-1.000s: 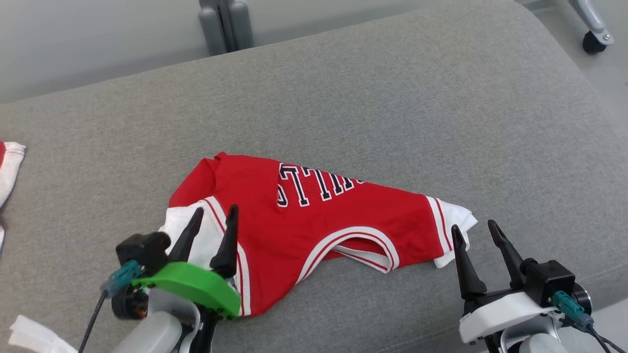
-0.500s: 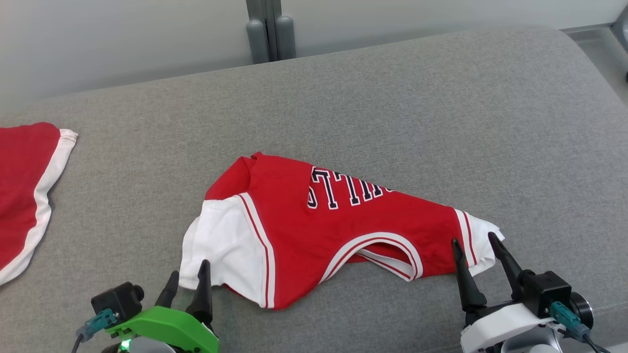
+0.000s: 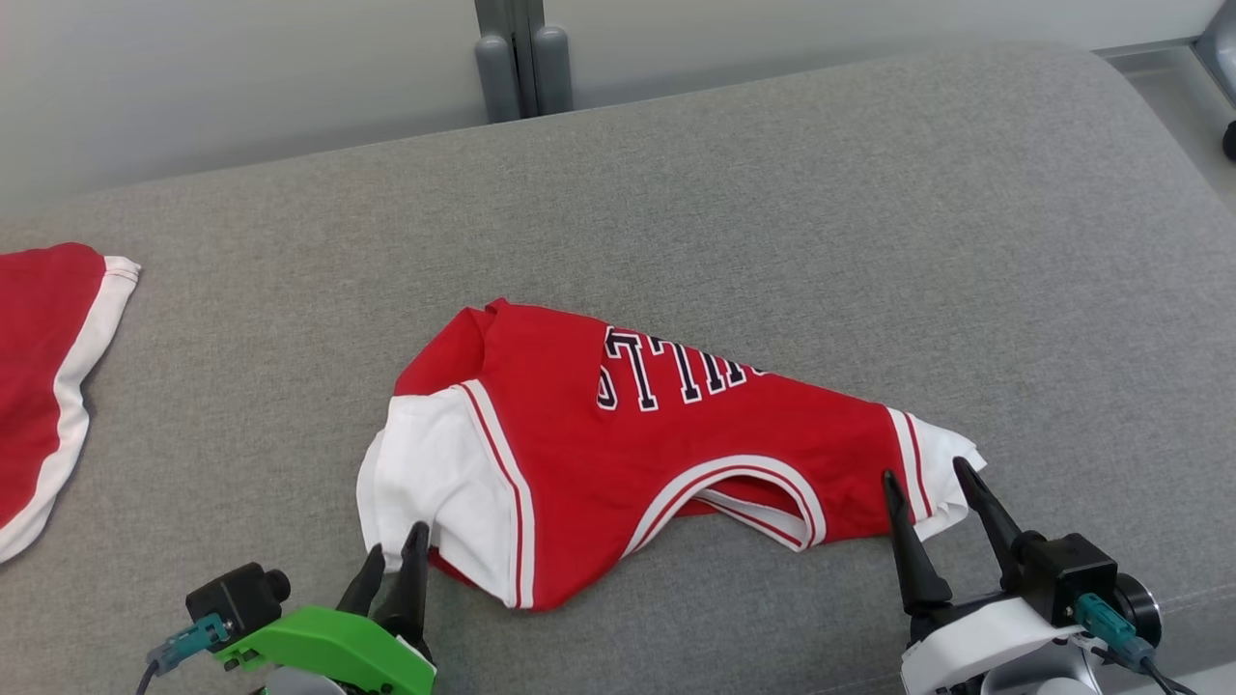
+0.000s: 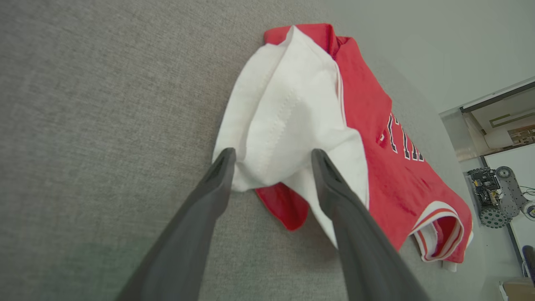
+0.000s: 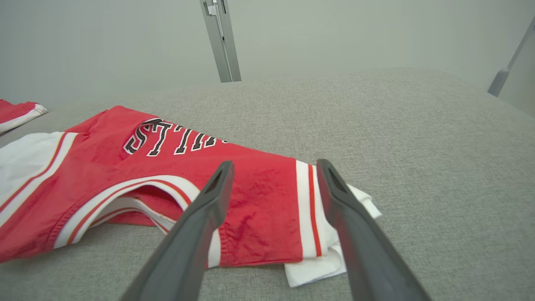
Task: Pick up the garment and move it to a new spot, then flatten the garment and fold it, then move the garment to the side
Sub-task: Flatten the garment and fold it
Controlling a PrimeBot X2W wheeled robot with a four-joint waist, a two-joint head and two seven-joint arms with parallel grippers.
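Item: red jersey (image 3: 637, 434), white sleeves, lying rumpled mid-cushion, long axis running across me left to right.
My left gripper (image 3: 396, 542): jaws apart, straddling the near white sleeve's hem, nothing clamped.
My right gripper (image 3: 922, 470): wide open, empty, at the opposite striped end.
Surface: grey upholstered cushion (image 3: 772, 193).
Room: pale wall, grey post (image 3: 512, 58); second red garment (image 3: 39, 328) far left.
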